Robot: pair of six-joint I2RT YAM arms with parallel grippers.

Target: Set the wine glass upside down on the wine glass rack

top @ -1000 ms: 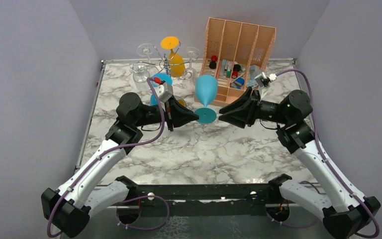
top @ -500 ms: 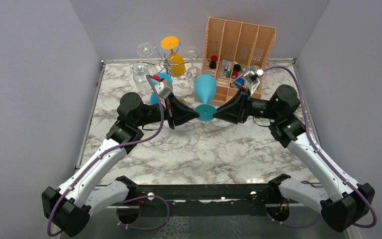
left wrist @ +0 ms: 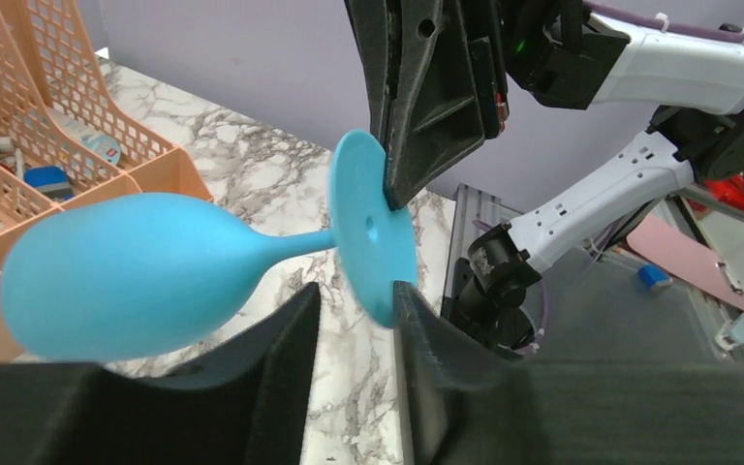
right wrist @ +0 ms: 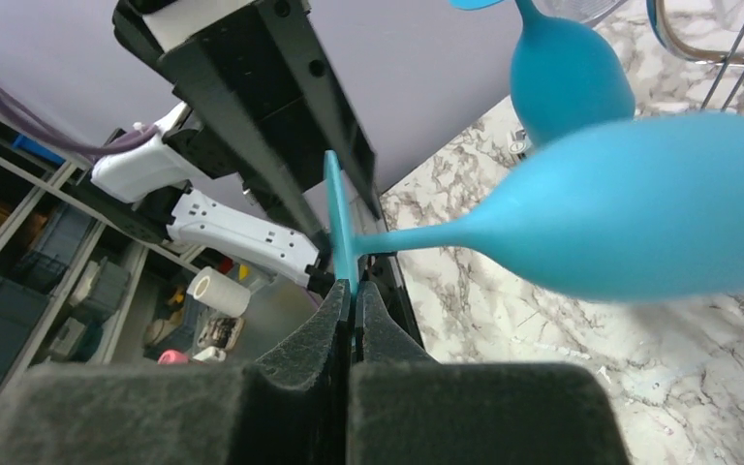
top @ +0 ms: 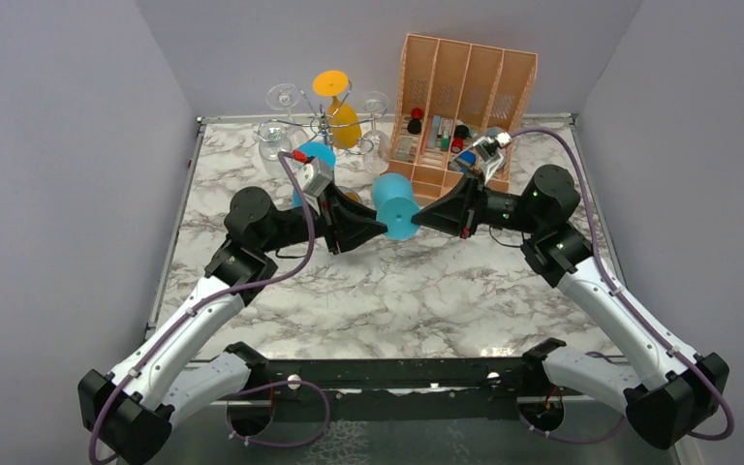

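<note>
The glass [top: 394,205] was off the counter [top: 397,291], lying roughly on its side between the two arms, bowl toward the back and foot [left wrist: 373,232] toward the arm bases. It was in front of the rack [top: 325,121] and apart from it. The right end effector [right wrist: 352,291] was clamped edge-on onto the rim of the foot and carried the glass. The left end effector [left wrist: 356,300] was agape, its fingers straddling the lower edge of the foot. One finger may have brushed the rim, though the wrist view was too close to be sure. This looked like the turning-over step, half done: the glass was sideways, not inverted, and nowhere near a hook. The next move probably called for finishing the flip so the bowl hung down. The glass then needed carrying back to a free scroll arm, clear of the orange glass [top: 342,116] on the rack, with the stem slid in so the foot sat on the wire.
</note>
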